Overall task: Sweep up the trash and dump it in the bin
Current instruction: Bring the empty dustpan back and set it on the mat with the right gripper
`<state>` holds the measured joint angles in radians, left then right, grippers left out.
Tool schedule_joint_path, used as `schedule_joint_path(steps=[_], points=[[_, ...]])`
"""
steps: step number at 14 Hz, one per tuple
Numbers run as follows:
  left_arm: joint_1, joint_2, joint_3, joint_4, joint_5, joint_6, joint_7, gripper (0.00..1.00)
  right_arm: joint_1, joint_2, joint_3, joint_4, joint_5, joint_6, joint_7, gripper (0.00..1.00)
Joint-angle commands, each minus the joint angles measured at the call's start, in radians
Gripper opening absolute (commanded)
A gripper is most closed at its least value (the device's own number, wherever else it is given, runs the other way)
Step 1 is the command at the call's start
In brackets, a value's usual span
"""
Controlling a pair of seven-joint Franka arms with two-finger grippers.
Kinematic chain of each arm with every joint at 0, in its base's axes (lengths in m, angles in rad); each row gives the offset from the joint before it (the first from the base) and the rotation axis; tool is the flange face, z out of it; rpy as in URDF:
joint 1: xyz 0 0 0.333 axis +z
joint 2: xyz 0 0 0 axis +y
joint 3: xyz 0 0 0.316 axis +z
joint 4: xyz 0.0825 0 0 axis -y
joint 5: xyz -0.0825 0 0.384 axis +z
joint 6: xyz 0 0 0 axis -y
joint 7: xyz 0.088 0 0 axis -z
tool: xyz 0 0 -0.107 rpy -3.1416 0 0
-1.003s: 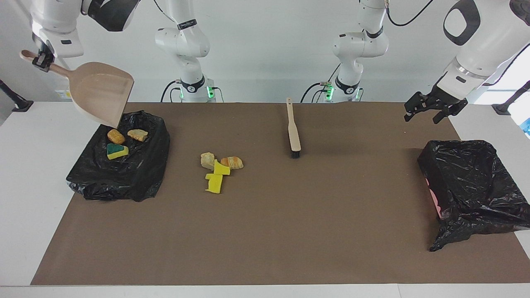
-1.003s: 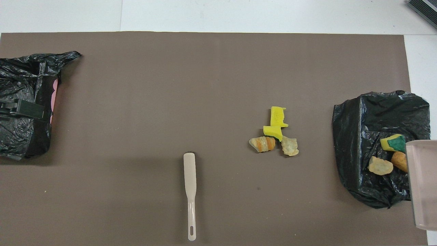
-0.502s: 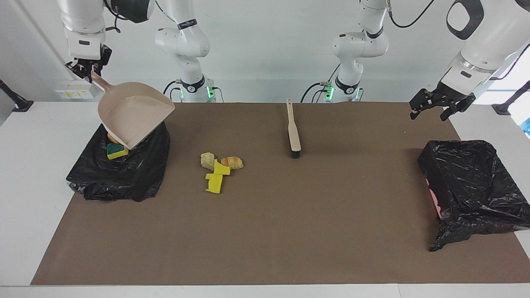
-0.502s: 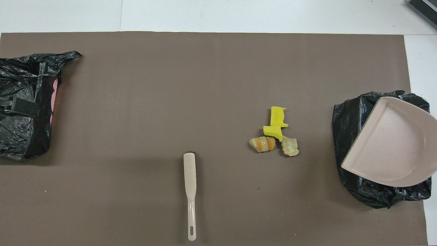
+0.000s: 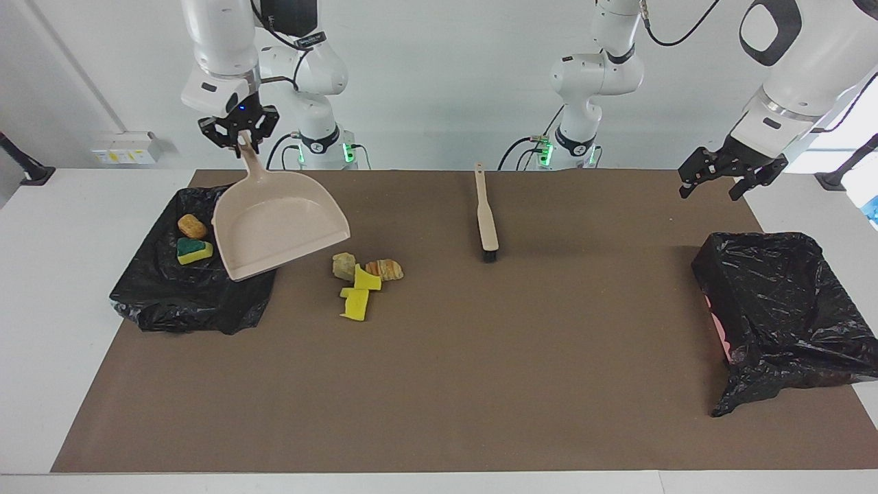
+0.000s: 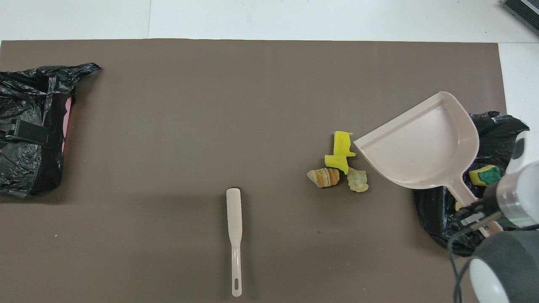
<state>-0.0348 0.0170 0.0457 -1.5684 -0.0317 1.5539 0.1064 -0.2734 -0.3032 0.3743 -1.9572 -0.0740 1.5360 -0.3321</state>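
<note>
1. Done: two scraps point(image 5: 192, 238) seen in bin point(image 5: 158, 295) at right arm's end
2. Left: four scraps point(image 5: 363, 278) on mat beside it; brush point(image 5: 487, 219) lies untouched
3. Right gripper point(image 5: 241, 136) pinches empty dustpan point(image 5: 278, 226) handle, held over bin's edge
4. Left gripper point(image 5: 726, 180) fingers spread, waiting above other bin point(image 5: 782, 309)

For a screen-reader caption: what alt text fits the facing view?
The right gripper holds an empty beige dustpan by its handle above the edge of a black bin bag that holds scraps. Four more scraps lie on the brown mat beside it, a brush lies mid-table, and the open left gripper waits.
</note>
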Motion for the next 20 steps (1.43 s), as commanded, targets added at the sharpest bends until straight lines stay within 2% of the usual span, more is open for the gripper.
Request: schedule_joint_path(steps=[1,3,5,7,11,13,16,17,20], points=[[0.006,0.012,-0.007,0.024,0.019,-0.023,-0.013,1.0,-0.01,0.117,0.098,0.104,0.069,-0.007,0.253,0.0],[0.006,0.012,-0.007,0.024,0.019,-0.023,-0.011,1.0,0.006,0.215,0.174,0.13,0.088,0.053,0.451,0.0],[0.006,0.012,-0.007,0.024,0.019,-0.023,-0.011,1.0,0.11,0.304,0.178,0.133,0.073,0.143,0.581,0.0],[0.006,0.012,-0.007,0.024,0.019,-0.023,-0.011,1.0,0.19,0.425,0.178,0.184,0.063,0.214,0.707,0.0],[0.006,0.012,-0.007,0.024,0.019,-0.023,-0.011,1.0,0.301,0.659,0.176,0.366,-0.045,0.248,0.867,0.0],[0.006,0.012,-0.007,0.024,0.019,-0.023,-0.011,1.0,0.371,0.763,0.173,0.44,-0.088,0.314,0.982,0.0],[0.006,0.012,-0.007,0.024,0.019,-0.023,-0.011,1.0,0.482,0.935,0.161,0.604,-0.164,0.384,1.113,0.0],[0.006,0.012,-0.007,0.024,0.019,-0.023,-0.011,1.0,0.5,0.972,0.158,0.647,-0.176,0.389,1.116,0.0],[0.006,0.012,-0.007,0.024,0.019,-0.023,-0.011,1.0,0.517,1.009,0.158,0.669,-0.181,0.475,1.117,0.0]])
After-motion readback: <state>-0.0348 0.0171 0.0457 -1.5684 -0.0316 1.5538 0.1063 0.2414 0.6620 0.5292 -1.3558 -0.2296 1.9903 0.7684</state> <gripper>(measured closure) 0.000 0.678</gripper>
